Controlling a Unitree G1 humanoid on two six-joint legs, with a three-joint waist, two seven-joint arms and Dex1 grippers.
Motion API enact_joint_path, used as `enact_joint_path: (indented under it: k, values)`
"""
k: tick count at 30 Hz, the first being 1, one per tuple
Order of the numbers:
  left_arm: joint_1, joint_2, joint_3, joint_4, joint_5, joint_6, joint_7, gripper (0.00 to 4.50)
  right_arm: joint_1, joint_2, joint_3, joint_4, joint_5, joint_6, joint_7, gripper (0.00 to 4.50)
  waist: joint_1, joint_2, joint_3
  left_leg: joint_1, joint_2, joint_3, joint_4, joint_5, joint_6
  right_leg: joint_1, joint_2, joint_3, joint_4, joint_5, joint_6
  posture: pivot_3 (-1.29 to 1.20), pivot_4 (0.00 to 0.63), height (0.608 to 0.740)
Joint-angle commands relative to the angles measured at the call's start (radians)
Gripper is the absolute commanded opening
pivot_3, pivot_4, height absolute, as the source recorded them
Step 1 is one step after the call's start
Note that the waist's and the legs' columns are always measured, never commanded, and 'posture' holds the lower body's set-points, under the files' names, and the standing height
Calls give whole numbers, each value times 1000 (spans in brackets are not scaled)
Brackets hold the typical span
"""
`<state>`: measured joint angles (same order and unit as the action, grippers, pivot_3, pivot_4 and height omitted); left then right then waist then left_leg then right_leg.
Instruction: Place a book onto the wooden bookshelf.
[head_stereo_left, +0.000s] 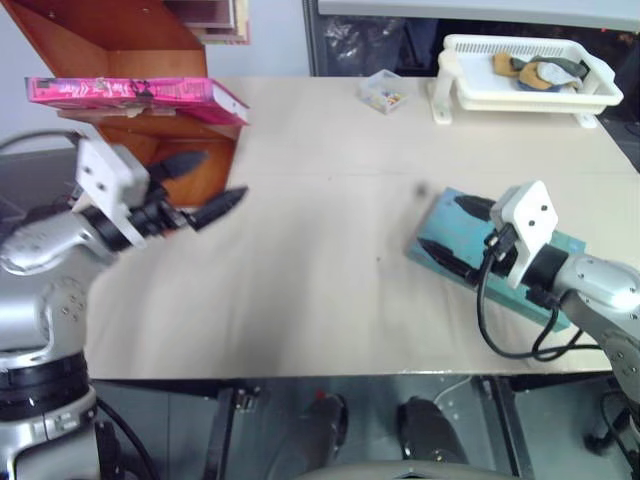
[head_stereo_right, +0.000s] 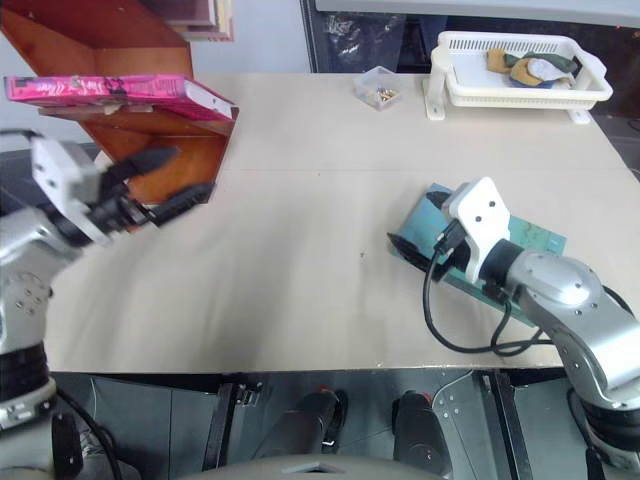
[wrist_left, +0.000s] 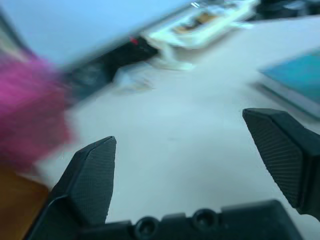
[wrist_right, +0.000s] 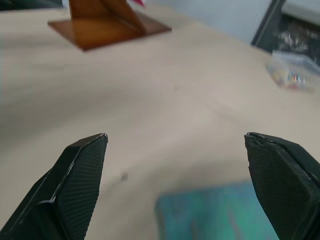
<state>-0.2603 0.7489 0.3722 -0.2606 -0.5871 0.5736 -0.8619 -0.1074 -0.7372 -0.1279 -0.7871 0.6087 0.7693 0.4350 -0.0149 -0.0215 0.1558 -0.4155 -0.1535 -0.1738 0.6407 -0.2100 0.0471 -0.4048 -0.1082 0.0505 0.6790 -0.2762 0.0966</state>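
Note:
The pink book (head_stereo_left: 130, 95) lies flat on a board of the reddish-brown wooden bookshelf (head_stereo_left: 120, 40) at the table's far left, one end sticking out past the board. My left gripper (head_stereo_left: 222, 175) hangs just below and in front of that end, open, apart from the book, with nothing between its fingers. It stands equally wide in the left wrist view (wrist_left: 180, 145), with the book (wrist_left: 30, 115) off to one side. My right gripper (head_stereo_left: 445, 228) is open low over a teal book (head_stereo_left: 565, 243) on the right.
A white tray rack (head_stereo_left: 530, 90) with a few small items stands at the back right. A small clear box (head_stereo_left: 383, 92) sits beside it. The beige table (head_stereo_left: 320, 280) stretches bare between the two arms, its front edge close to me.

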Motion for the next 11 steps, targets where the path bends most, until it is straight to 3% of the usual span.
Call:
enact_joint_path:
  k: [1, 5, 11]
  values:
    - [78, 17, -7, -20, 34, -36, -3, 4471, 217, -27, -154, -193, 69, 37, 30, 4500, 5, 0, 0, 1, 1, 0, -1, 0, 0, 0, 0, 0, -1, 0, 0, 0, 150, 740]
    - [143, 54, 6, 1, 44, -62, -55, 4471, 386, -28, -212, -258, 97, 1, 37, 4500, 4, 0, 0, 1, 1, 2, -3, -2, 2, -1, 0, 1, -1, 0, 0, 0, 150, 740]
    - [194, 99, 40, 34, 30, -77, -114, 4471, 476, -39, -220, -260, 100, -68, -15, 4500, 12, 0, 0, 9, 1, 2, -3, -3, 3, 8, 0, 1, -3, 0, 0, 0, 150, 740]
